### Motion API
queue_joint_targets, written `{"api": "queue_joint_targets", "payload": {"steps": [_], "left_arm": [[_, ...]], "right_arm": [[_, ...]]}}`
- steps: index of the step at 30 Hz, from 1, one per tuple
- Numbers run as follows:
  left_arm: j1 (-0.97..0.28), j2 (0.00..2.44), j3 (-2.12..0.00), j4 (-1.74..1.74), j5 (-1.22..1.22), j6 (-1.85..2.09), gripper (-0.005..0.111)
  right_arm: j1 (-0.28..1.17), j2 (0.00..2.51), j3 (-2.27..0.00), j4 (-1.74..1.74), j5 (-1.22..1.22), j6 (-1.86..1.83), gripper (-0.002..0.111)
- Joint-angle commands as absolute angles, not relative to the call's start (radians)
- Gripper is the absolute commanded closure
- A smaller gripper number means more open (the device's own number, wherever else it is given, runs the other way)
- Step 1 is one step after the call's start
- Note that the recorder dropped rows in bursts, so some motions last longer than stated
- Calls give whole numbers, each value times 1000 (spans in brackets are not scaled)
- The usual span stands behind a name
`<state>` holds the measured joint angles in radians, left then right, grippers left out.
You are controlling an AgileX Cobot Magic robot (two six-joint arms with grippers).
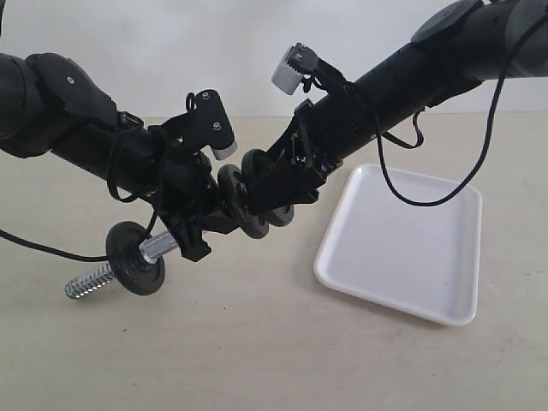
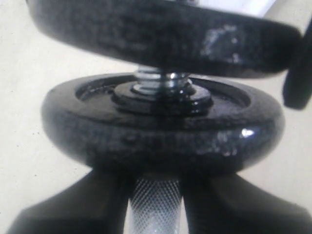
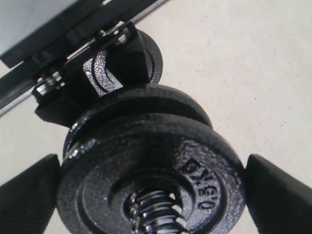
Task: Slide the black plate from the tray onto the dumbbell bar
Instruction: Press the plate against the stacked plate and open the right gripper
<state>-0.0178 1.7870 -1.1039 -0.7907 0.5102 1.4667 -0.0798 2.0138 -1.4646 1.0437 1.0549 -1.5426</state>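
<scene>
1. Exterior view: thin chrome steel dumbbell bar (image 1: 157, 248), long axis slanting from its threaded lower-left end up to the right. Left gripper (image 1: 195, 229) is clamped on its middle. Small round matte black plate (image 1: 255, 221) rides the upper-right end, clear of the glossy white rectangular tray (image 1: 402, 248).
2. Left wrist view: knurled shaft pinched between the fingers (image 2: 73, 209).
3. Right wrist view: plate face-on, with raised rim, "0.5 KG" lettering and the threaded tip through its hole. Right gripper (image 3: 153, 195) grips its rim.
</scene>
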Motion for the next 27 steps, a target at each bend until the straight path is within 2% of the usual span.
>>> {"api": "queue_joint_targets", "payload": {"steps": [1, 27], "left_arm": [[-32, 1700, -1159, -961, 437, 1450, 103], [-32, 1803, -1159, -975, 415, 1436, 103]], "right_arm": [[-60, 2017, -1466, 1071, 1018, -1553, 108], [-60, 2017, -1466, 1070, 965, -1553, 108]]}}
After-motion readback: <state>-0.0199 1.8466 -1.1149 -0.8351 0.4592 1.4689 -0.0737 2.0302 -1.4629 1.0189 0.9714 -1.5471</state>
